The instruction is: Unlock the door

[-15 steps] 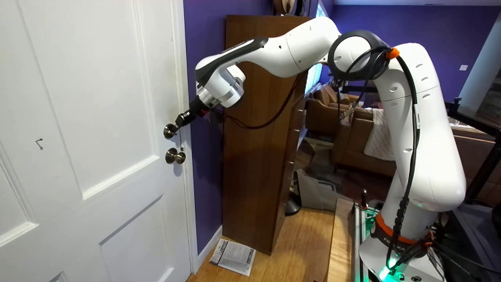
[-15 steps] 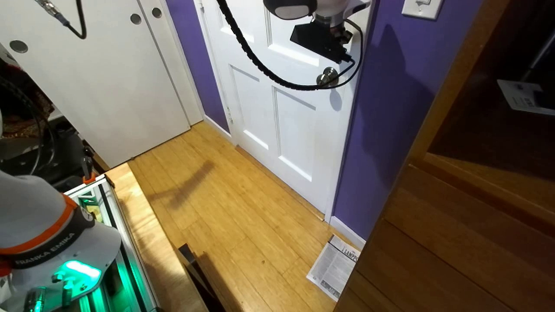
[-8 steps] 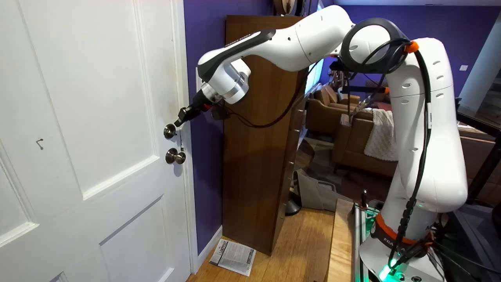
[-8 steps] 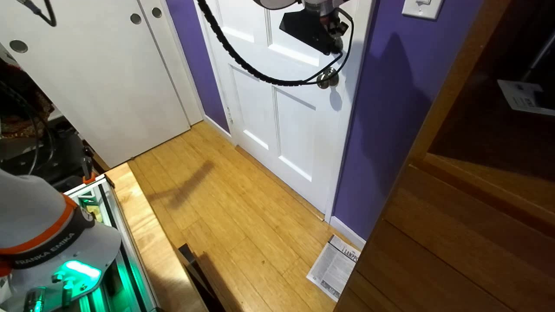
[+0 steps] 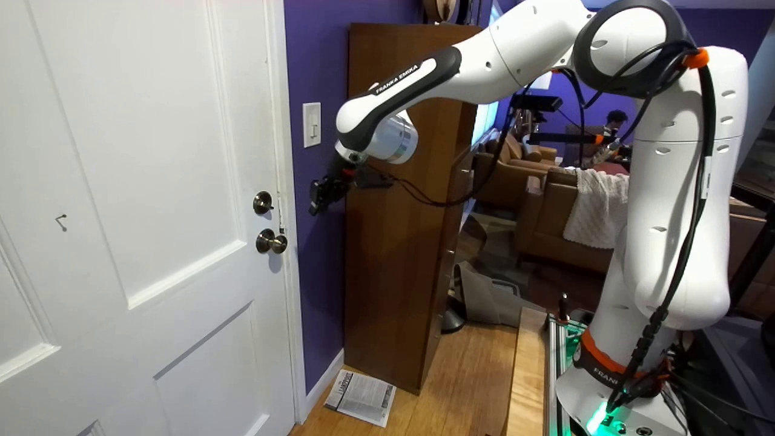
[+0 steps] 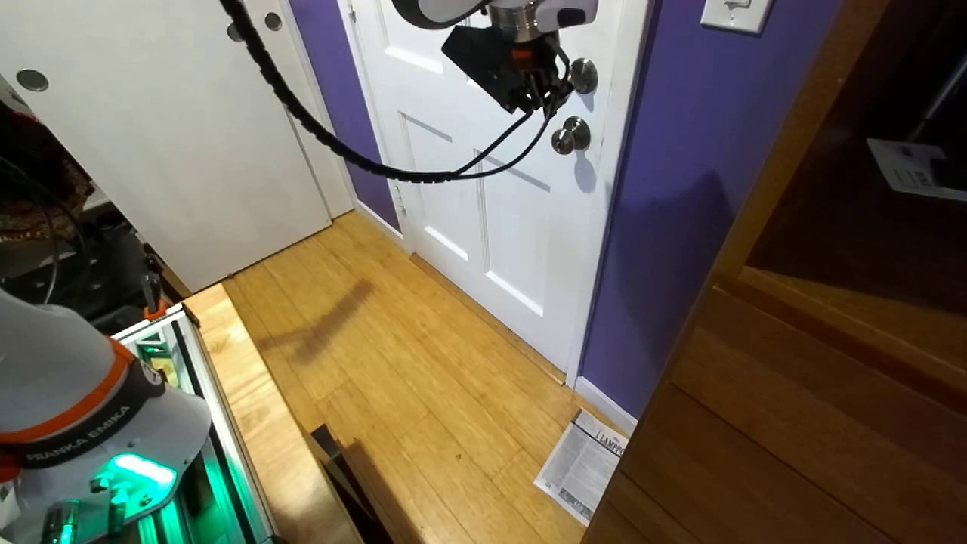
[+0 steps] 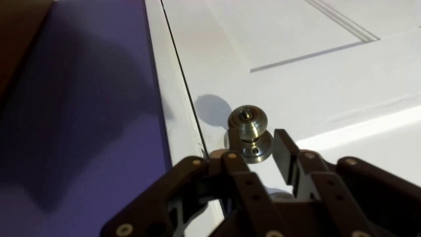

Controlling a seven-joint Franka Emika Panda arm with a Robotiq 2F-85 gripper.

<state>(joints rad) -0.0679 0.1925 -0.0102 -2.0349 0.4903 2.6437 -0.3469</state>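
The white door (image 5: pixel 175 181) is closed in its frame. Its round metal deadbolt (image 5: pixel 262 203) with a small thumb turn sits above the round door knob (image 5: pixel 270 241). Both also show in an exterior view, the deadbolt (image 6: pixel 583 76) above the knob (image 6: pixel 571 136). My gripper (image 5: pixel 316 203) hangs in front of the door, apart from both. In the wrist view the gripper (image 7: pixel 257 140) is open, with nothing between its pads. The knob (image 7: pixel 248 121) shows beyond the fingertips; the deadbolt (image 7: pixel 282 196) is mostly hidden behind the gripper. The thumb turn's exact angle is hard to tell.
A tall wooden cabinet (image 5: pixel 393 212) stands against the purple wall (image 5: pixel 321 272) beside the door. A light switch (image 5: pixel 312 125) is on that wall. A newspaper (image 5: pixel 361 396) lies on the floor. The arm's cable (image 6: pixel 332 143) hangs in a loop below the wrist.
My gripper was at the deadbolt one second ago. It has pulled back from the door towards the robot base, uncovering the deadbolt. The door has not moved.
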